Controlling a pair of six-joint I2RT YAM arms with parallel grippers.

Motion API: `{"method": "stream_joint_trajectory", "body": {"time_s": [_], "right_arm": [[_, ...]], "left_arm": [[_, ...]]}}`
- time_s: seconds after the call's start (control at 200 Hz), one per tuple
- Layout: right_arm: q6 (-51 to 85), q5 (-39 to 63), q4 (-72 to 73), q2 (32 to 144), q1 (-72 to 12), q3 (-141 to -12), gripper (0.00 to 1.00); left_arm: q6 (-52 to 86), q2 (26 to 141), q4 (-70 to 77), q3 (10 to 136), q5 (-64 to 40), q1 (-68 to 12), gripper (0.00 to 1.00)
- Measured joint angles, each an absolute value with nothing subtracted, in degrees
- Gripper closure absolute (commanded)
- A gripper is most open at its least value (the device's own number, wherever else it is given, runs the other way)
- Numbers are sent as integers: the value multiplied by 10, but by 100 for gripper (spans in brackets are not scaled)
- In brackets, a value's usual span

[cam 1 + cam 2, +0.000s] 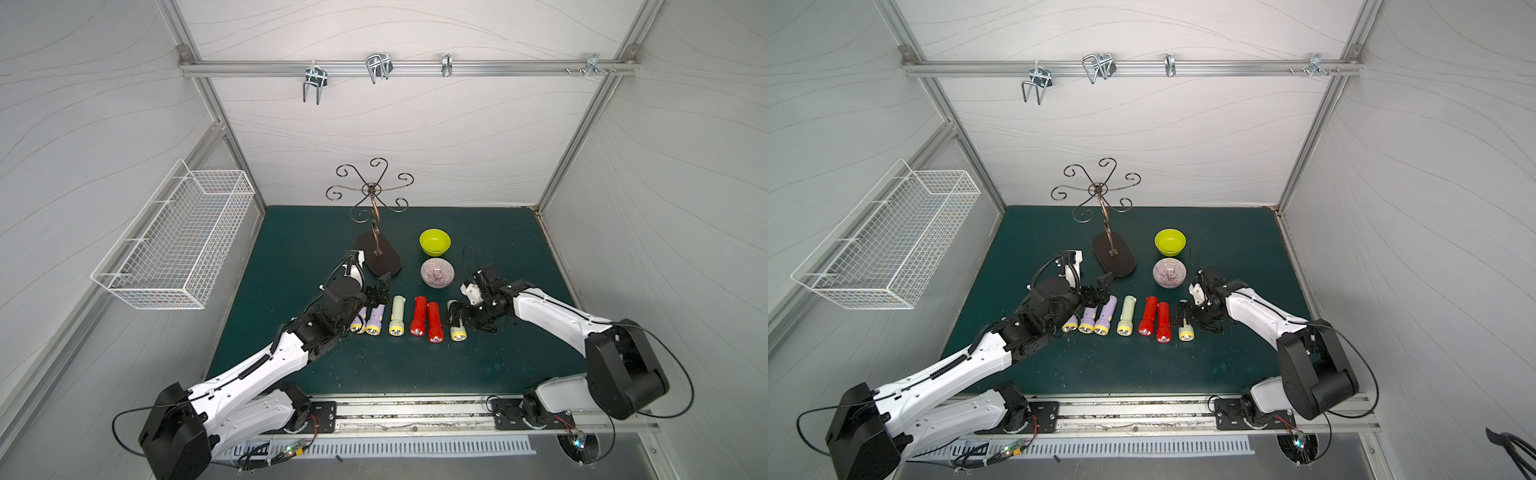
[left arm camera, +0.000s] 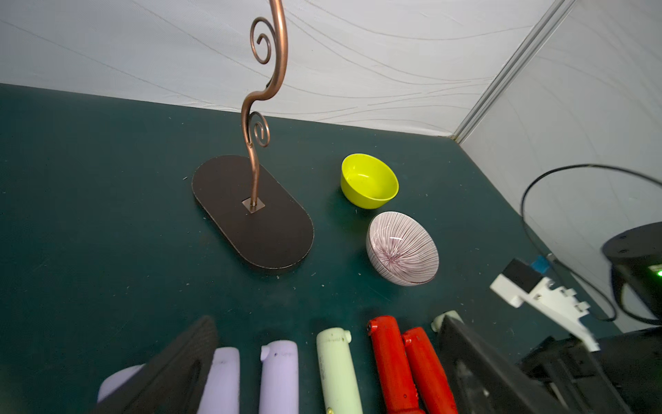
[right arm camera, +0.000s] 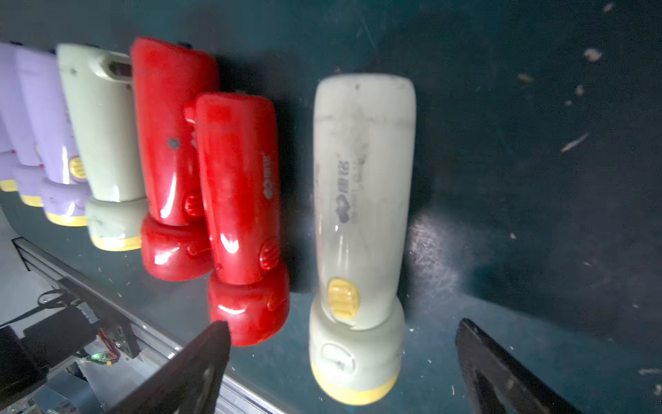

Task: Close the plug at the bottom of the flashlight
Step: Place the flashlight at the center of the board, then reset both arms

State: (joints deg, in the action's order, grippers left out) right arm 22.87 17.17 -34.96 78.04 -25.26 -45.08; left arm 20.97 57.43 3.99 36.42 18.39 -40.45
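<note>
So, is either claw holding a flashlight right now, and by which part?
Neither. The right claw is open around the head of the cream flashlight, fingers clear of it; the left claw is open and empty.

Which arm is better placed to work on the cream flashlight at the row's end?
Right. The right gripper hangs open over the cream flashlight, fingers either side of its head. The left gripper, also open, is at the purple flashlights, the row's opposite end.
</note>
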Motion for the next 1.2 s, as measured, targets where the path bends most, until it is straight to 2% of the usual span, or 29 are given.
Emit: {"method": "stream_joint_trajectory", "body": {"time_s": [0.275,0.42,0.56,0.72,0.861,1.011,1.196], "right_arm": [[194,144,-395,684,-204,-516,1],[199,110,-386,656,-202,-531,1],[201,68,-332,632,-202,-525,1],[127,39,-217,616,-201,-486,1],[50,32,-153,652,-187,-469,1],[19,17,-85,707,-125,-460,1],[16,-1,29,758,-41,-387,1]], "left_arm": [[219,574,3,379,145,-358,0],[239,584,-27,404,174,-352,0],[225,607,-44,441,238,-349,0],[109,622,29,413,249,-321,0],[51,644,103,346,229,-233,0],[31,698,141,306,201,-112,0],[16,764,209,272,190,-60,0]]}}
